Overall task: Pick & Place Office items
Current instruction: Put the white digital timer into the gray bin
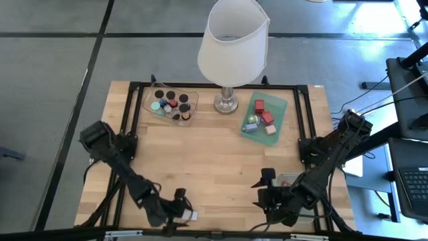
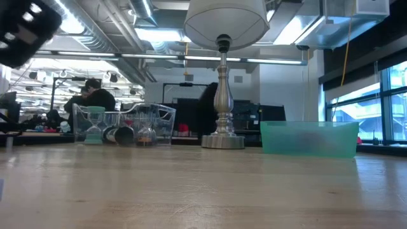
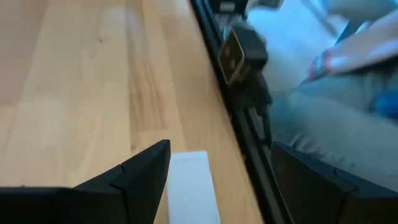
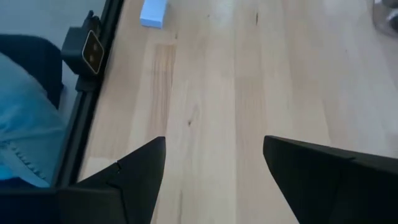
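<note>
A small white block (image 3: 189, 186) lies flat on the wood by the table's near edge, also seen in the high view (image 1: 192, 215) and far off in the right wrist view (image 4: 153, 14). My left gripper (image 3: 217, 180) is open by it at the near edge (image 1: 184, 207). One finger stands over the table and the other beyond the edge rail. My right gripper (image 4: 214, 168) is open over bare wood at the near right (image 1: 262, 189). Black caps and coloured bits sit in a clear tray (image 1: 172, 104). Red and pale blocks sit in a green tray (image 1: 264, 114). My left gripper has its fingers close to the white block, coming at a slant along the near edge. I cannot tell whether it touches the block. The block lies flat on the table.
A tall lamp with a white shade (image 1: 231, 40) stands at the far middle between the two trays, its metal base (image 2: 222, 137) on the wood. A black rail (image 3: 249, 124) runs along the near edge. A person's hand (image 3: 348, 56) and jeans show just beyond it.
</note>
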`<control>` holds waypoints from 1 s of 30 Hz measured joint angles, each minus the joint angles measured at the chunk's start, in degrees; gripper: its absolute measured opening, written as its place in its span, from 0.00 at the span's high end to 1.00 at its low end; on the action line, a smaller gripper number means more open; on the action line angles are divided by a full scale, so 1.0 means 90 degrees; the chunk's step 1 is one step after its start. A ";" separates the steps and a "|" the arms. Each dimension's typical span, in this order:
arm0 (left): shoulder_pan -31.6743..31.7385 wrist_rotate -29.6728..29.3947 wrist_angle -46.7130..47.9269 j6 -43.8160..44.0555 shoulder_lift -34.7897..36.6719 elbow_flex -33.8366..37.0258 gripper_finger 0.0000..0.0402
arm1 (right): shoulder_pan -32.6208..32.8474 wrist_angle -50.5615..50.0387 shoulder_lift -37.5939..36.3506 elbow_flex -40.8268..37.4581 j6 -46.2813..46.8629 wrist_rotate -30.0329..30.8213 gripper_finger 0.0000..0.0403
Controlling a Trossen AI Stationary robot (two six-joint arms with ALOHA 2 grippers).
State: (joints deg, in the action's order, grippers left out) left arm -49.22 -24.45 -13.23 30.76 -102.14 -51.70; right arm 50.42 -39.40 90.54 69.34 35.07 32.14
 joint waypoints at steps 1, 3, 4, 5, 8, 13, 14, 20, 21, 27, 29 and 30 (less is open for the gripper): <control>-0.0038 -0.0008 0.0265 -0.0016 -0.0094 -0.0185 0.32 | -0.0006 0.0000 0.0000 0.0000 0.0124 0.0000 0.32; -0.0113 -0.0115 0.0627 -0.0162 -0.0266 -0.0515 0.32 | -0.0013 0.0000 0.0000 0.0000 0.0367 0.0000 0.32; -0.0152 -0.0223 0.0789 -0.0285 -0.0343 -0.0661 0.32 | -0.0013 0.0000 0.0000 0.0000 0.0439 0.0000 0.32; -0.0191 -0.0344 0.0923 -0.0408 -0.0407 -0.0776 0.32 | -0.0013 0.0000 0.0000 0.0000 0.0543 0.0000 0.32; -0.0293 -0.0691 0.1353 -0.0648 -0.0518 -0.0966 0.32 | -0.0009 0.0001 0.0000 0.0000 0.0795 -0.0001 0.32; -0.0390 -0.0827 0.1928 -0.0209 -0.0523 -0.0980 0.32 | -0.0008 0.0004 0.0000 0.0000 0.1211 0.0000 0.32; -0.0407 -0.0828 0.2066 -0.0060 -0.0524 -0.0980 0.32 | -0.0008 0.0005 0.0000 0.0000 0.1228 0.0000 0.32; -0.0410 -0.0833 0.2308 0.0338 -0.0525 -0.0977 0.32 | -0.0008 0.0014 0.0000 0.0000 0.1233 0.0000 0.32; -0.0410 -0.0833 0.2311 0.0338 -0.0525 -0.0977 0.32 | -0.0008 0.0023 0.0000 0.0000 0.1235 0.0000 0.32; -0.0410 -0.0848 0.2274 0.0688 -0.0567 -0.0977 0.32 | -0.0008 0.0051 0.0000 0.0000 0.1243 -0.0001 0.32; -0.0411 -0.0870 0.2255 0.0738 -0.0699 -0.0980 0.32 | -0.0008 0.0053 0.0000 0.0000 0.1243 0.0000 0.32; -0.0419 -0.0853 0.2248 0.0746 -0.0791 -0.0980 0.32 | -0.0008 0.0051 0.0000 -0.0002 0.1241 0.0000 0.32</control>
State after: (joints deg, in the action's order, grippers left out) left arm -52.99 -32.12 7.00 37.48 -109.27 -60.51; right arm 50.35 -38.94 90.54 69.32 46.24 32.14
